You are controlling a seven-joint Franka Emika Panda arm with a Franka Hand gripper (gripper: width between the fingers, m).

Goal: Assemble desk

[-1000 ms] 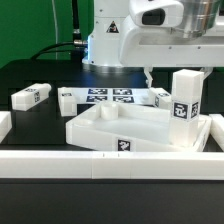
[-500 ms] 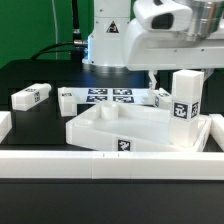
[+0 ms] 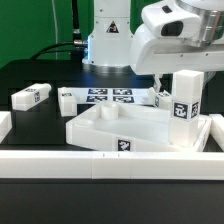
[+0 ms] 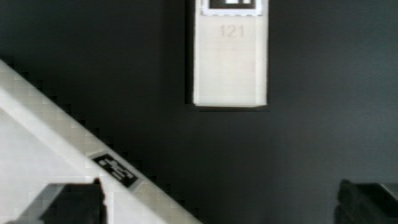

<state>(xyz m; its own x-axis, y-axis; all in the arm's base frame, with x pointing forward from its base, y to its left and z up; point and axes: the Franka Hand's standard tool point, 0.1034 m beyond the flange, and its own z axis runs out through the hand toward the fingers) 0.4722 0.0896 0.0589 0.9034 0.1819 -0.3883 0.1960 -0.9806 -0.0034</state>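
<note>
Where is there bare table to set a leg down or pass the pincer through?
Bare black table lies between the loose leg on the exterior view's left, the desk top and the front rail. Crowded: behind the desk top, where the marker board and more legs sit close.

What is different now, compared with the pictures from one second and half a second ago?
The arm moved toward the exterior view's right and a little down, above the leg lying behind the desk top. Its gripper is open and has taken hold of nothing. The desk top, the upright leg and the other loose legs stayed in place.
</note>
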